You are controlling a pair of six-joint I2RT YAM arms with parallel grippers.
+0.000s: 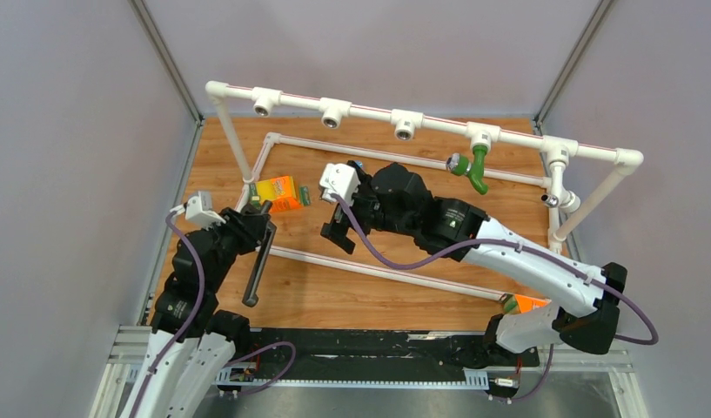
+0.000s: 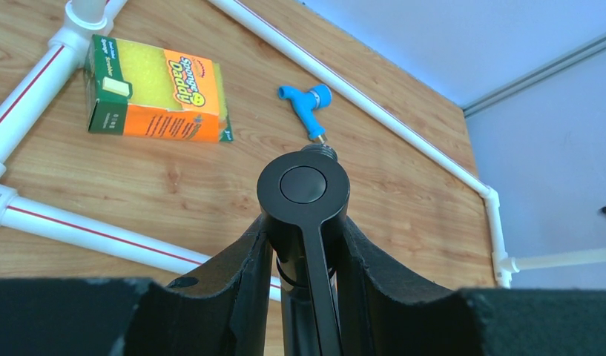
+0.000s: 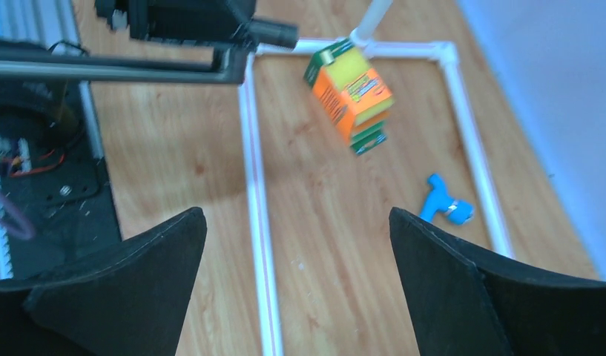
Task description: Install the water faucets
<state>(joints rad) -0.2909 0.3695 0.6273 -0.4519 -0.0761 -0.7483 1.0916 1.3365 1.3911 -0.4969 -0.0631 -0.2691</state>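
My left gripper (image 1: 263, 230) is shut on the long black L-shaped faucet (image 1: 256, 266), whose tube points toward the near edge. In the left wrist view the faucet's round head (image 2: 303, 185) sits between the fingers of this gripper (image 2: 303, 226). The small blue faucet (image 2: 305, 104) lies on the wooden board, also seen in the right wrist view (image 3: 444, 204). My right gripper (image 1: 338, 233) hangs open and empty over the board (image 3: 296, 222). A green faucet (image 1: 476, 170) hangs from the top pipe. A white-chrome tap (image 1: 556, 200) hangs from the top pipe near its right end.
The white pipe frame (image 1: 369, 111) carries three open tee sockets (image 1: 334, 111) along its top bar; its base pipes (image 1: 378, 270) lie on the board. An orange sponge box (image 1: 278, 193) lies near the left post, also in the left wrist view (image 2: 159, 89).
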